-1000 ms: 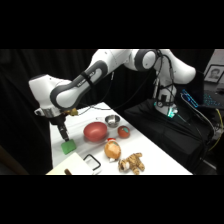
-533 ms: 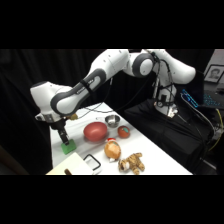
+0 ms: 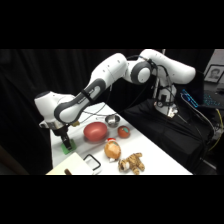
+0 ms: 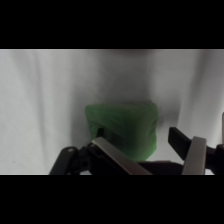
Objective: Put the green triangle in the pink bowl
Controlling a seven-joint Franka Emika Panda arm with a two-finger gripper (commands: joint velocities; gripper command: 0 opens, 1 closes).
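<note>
Gripper (image 4: 150, 155) sat open, one finger over the green triangle (image 4: 122, 127), the other off to its right. It looked off-centre, so closing could nudge it; pink bowl (image 3: 95, 132) was right

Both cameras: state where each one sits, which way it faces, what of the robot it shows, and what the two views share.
Side view: stands beside the table, looking across and down; shows the whole white arm reaching to the pincer over the green triangle, near the pink bowl.
Wrist view: rides on the wrist, looking down past the pincer, its left finger over the green triangle, its right finger clear of it.
Shared: pincer, green triangle, table.
</note>
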